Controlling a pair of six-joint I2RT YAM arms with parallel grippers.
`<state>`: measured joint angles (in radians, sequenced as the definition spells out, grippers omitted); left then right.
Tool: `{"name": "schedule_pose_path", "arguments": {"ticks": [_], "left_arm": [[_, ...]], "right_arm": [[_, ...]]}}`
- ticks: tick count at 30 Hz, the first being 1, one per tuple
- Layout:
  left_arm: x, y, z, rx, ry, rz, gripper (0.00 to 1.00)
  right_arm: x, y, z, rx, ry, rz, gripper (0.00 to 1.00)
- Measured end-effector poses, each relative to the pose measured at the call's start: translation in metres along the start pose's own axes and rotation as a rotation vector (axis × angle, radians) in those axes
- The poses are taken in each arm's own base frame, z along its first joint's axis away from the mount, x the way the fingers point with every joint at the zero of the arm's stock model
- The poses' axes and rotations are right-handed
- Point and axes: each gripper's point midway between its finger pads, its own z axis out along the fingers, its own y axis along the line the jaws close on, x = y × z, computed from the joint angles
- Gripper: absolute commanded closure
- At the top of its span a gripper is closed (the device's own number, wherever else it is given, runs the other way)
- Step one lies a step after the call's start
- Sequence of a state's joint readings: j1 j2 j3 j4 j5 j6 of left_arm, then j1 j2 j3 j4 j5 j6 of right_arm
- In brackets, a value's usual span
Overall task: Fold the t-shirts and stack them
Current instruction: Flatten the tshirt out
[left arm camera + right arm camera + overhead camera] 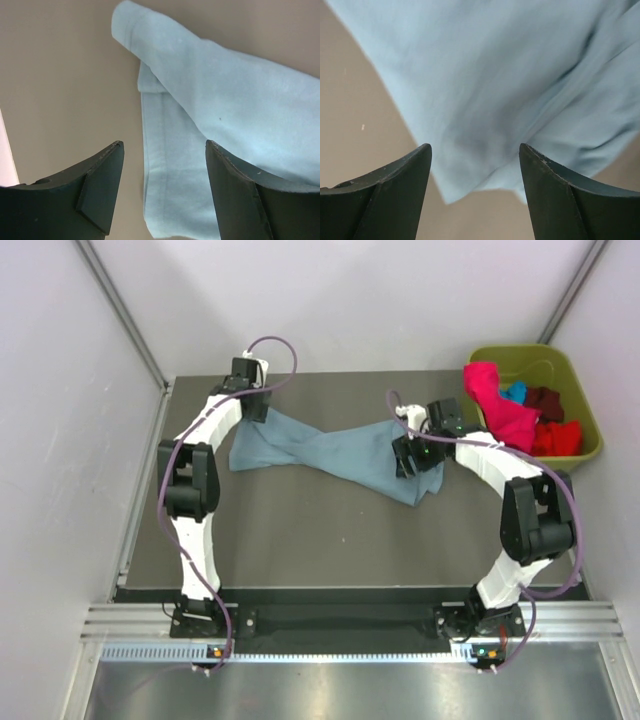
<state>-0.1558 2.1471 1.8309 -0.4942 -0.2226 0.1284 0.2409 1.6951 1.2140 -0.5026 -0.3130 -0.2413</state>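
Jaws stand spread, gripping nothing: the left gripper (162, 150) hangs over the folded left end of the grey-blue t-shirt (225, 100), the right gripper (475, 150) over its rumpled right end. That t-shirt lies twisted across the dark table (300, 530) between pale walls (60, 390). Only the top view shows the green bin (580, 380) right of it, holding a pink shirt (495, 400), red shirt (560, 438), maroon shirt (545, 400) and turquoise shirt (515, 392).
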Motion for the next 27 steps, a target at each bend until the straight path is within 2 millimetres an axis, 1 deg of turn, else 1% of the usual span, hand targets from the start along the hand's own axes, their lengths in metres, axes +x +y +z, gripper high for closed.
{"name": "schedule_pose_path", "arguments": {"ticks": [2,5,8,12,18,20,23,24,27], "left_arm": [[0.002,-0.001,-0.003,0.007,0.002,0.000,0.29],[-0.001,-0.001,-0.010,0.015,-0.009,-0.005,0.29],[-0.005,0.000,-0.017,0.021,-0.024,-0.015,0.29],[-0.008,-0.002,-0.019,0.031,-0.031,-0.028,0.29],[-0.006,-0.004,-0.019,0.044,-0.029,-0.034,0.29],[-0.006,-0.005,-0.019,0.046,-0.027,-0.034,0.29],[-0.005,-0.005,-0.019,0.048,-0.026,-0.035,0.29],[-0.005,-0.005,-0.019,0.048,-0.025,-0.035,0.29],[-0.004,-0.005,-0.020,0.048,-0.024,-0.038,0.29]], "right_arm": [[0.019,0.008,0.003,-0.029,0.049,0.027,0.29],[0.035,0.017,0.002,-0.055,0.087,0.050,0.29],[0.040,0.023,-0.004,-0.072,0.097,0.057,0.30],[0.042,0.029,-0.009,-0.093,0.098,0.060,0.30],[0.066,0.037,-0.012,-0.114,0.148,0.081,0.31],[0.071,0.039,-0.012,-0.117,0.162,0.085,0.31],[0.075,0.039,-0.011,-0.119,0.169,0.088,0.36],[0.075,0.039,-0.011,-0.117,0.169,0.088,0.46],[0.073,0.038,-0.010,-0.114,0.160,0.083,0.51]]}}
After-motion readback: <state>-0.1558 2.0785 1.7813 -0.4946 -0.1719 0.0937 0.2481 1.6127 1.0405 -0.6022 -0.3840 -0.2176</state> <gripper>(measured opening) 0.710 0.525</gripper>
